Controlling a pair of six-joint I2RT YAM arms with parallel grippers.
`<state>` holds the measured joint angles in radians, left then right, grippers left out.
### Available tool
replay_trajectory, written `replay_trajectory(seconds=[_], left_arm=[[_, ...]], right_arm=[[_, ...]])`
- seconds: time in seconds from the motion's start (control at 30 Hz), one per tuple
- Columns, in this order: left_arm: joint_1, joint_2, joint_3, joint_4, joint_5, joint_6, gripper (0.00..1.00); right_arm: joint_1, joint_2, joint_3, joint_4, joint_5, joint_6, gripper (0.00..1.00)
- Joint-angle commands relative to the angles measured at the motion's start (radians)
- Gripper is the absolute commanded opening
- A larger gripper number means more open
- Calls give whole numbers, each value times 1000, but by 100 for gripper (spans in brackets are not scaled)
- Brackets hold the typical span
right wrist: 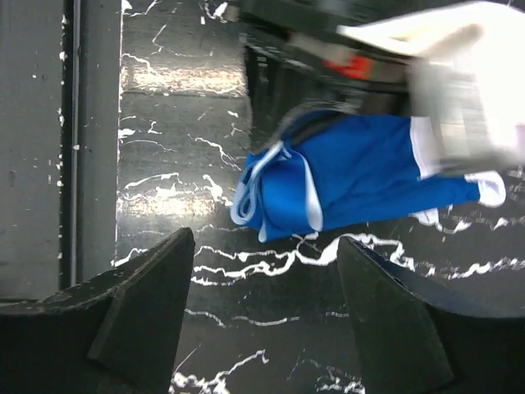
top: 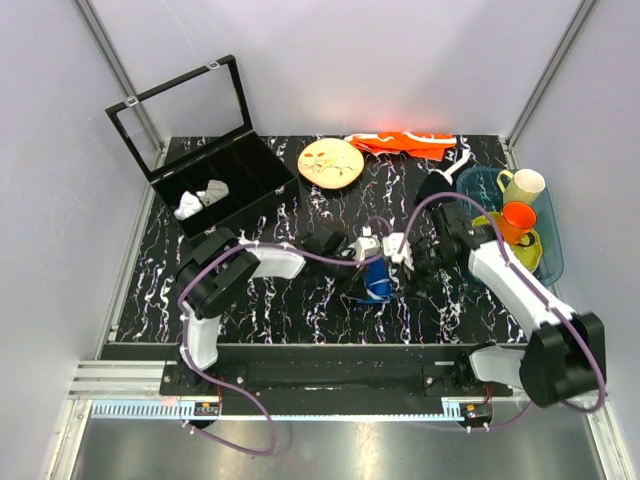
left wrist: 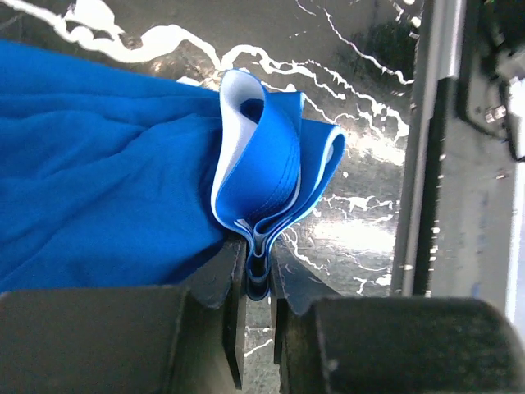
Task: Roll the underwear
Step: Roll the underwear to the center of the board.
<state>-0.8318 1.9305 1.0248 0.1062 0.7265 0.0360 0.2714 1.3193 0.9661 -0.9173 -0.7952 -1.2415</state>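
Observation:
The underwear is a bunched royal-blue bundle with white trim on the black marbled table, between the two wrists. In the left wrist view its folded white-edged band stands up in loops. My left gripper is shut on the lower edge of that fold. In the right wrist view the underwear lies just beyond my right gripper, which is open and empty above bare table. The left arm's blurred wrist covers the bundle's far end there.
An open black box with white cloth pieces sits at the back left. A patterned plate and an orange cloth lie at the back. A blue tray with cups stands at the right.

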Motion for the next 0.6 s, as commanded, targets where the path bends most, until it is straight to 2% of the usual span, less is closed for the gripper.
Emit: replay_trajectory(seconds=[0.0,0.2,0.33,0.57], left_arm=[[85,76,18,-13,162,-232,3],[164,134,24,72,206,-410,5],[187,185,86,12,197,-435,8],[203,246,126,33,211,-501,12]], right_arm=[[74,-136,-163,179,11,-119,80],[193,-135,-228,273,103,-115,76],[262,-105,-260,350,184,-115,73],[322,-52,-325,480,257,-145,71]])
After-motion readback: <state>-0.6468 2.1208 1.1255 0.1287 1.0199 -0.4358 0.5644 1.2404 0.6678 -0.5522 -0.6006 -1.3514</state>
